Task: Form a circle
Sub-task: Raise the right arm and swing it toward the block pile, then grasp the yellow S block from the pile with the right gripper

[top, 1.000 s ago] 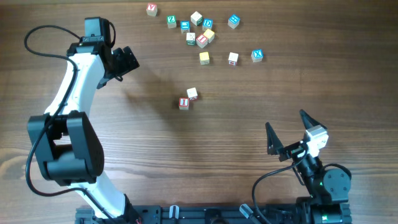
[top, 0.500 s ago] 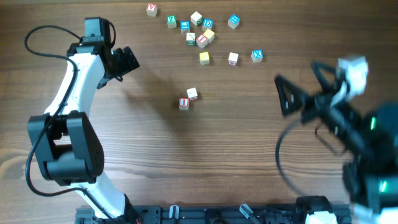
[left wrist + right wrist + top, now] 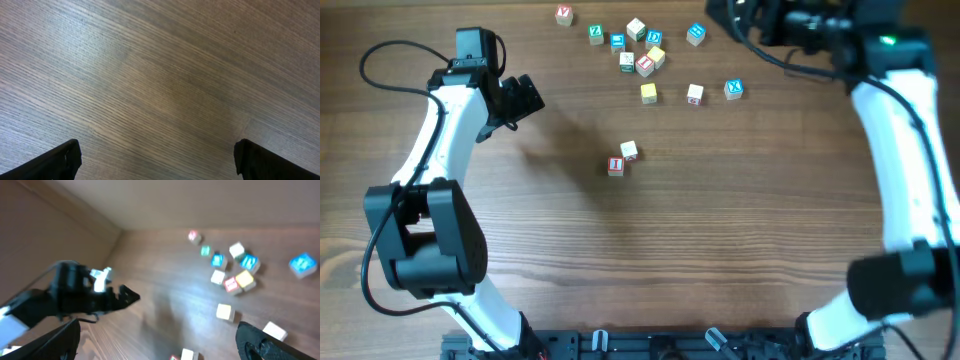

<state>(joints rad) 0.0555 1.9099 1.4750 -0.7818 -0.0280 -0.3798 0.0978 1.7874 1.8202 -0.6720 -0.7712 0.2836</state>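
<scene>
The tight cluster of letter cubes (image 3: 645, 64) sits near the far edge of the worktop (image 3: 720, 220), ahead of and well below the right tool (image 3: 157, 330). In that tool's own view the cluster (image 3: 231, 284) lies ahead of the fingers and somewhat to the right. It shows a red-lettered face, a yellow one, blue-lettered ones and pale ones. The cubes are bunched close together, some touching, but not in a clean closed ring.

A blue cube (image 3: 695, 34) lies between the cluster and the right tool. A yellow cube (image 3: 648, 93), a pale cube (image 3: 694, 94) and a blue X cube (image 3: 733, 89) lie near the cluster on its near side. Two more cubes (image 3: 622, 158) sit together, well apart from both tools.

The right tool is spread wide with nothing between its fingers. The left tool (image 3: 525, 97) is well apart from the cluster. It is also fully spread and empty, with only bare worktop showing between its fingertips (image 3: 65, 157).
</scene>
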